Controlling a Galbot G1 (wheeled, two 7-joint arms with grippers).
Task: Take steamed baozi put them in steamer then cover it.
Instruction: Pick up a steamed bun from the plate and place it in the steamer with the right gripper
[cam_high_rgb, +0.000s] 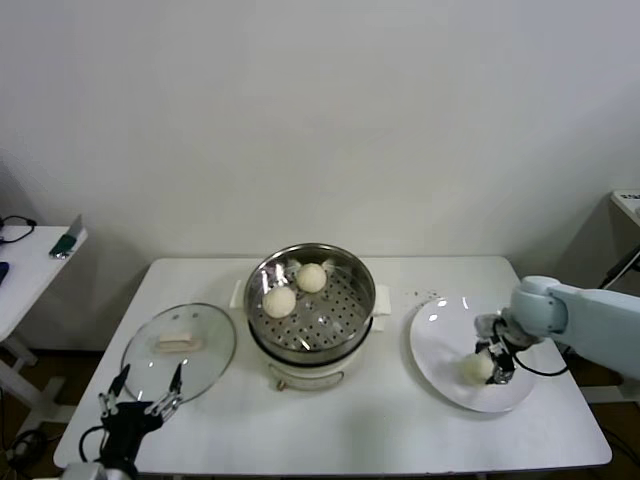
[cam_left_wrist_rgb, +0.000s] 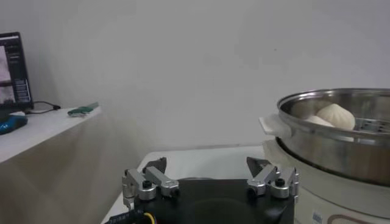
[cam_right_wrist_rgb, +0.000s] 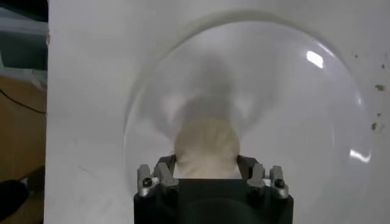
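Two steamed baozi (cam_high_rgb: 279, 300) (cam_high_rgb: 312, 277) lie in the steel steamer (cam_high_rgb: 352, 291) at the table's middle. A third baozi (cam_high_rgb: 472, 368) rests on the white plate (cam_high_rgb: 440, 325) at the right. My right gripper (cam_high_rgb: 484, 366) is shut on it, fingers pressed against both its sides. In the right wrist view this baozi (cam_right_wrist_rgb: 207, 143) fills the gripper (cam_right_wrist_rgb: 207, 164) above the plate (cam_right_wrist_rgb: 274, 91). The glass cover (cam_high_rgb: 207, 352) lies flat at the front left. My left gripper (cam_high_rgb: 140, 388) hangs open just before it. In the left wrist view that gripper (cam_left_wrist_rgb: 207, 165) is empty, with the steamer (cam_left_wrist_rgb: 341, 143) and a baozi (cam_left_wrist_rgb: 336, 115) beyond.
The white table (cam_high_rgb: 350, 425) carries everything. A low side table (cam_high_rgb: 30, 262) with small items stands at the far left, and a monitor (cam_left_wrist_rgb: 12, 70) shows there in the left wrist view. Another surface's edge (cam_high_rgb: 627, 200) shows at the far right.
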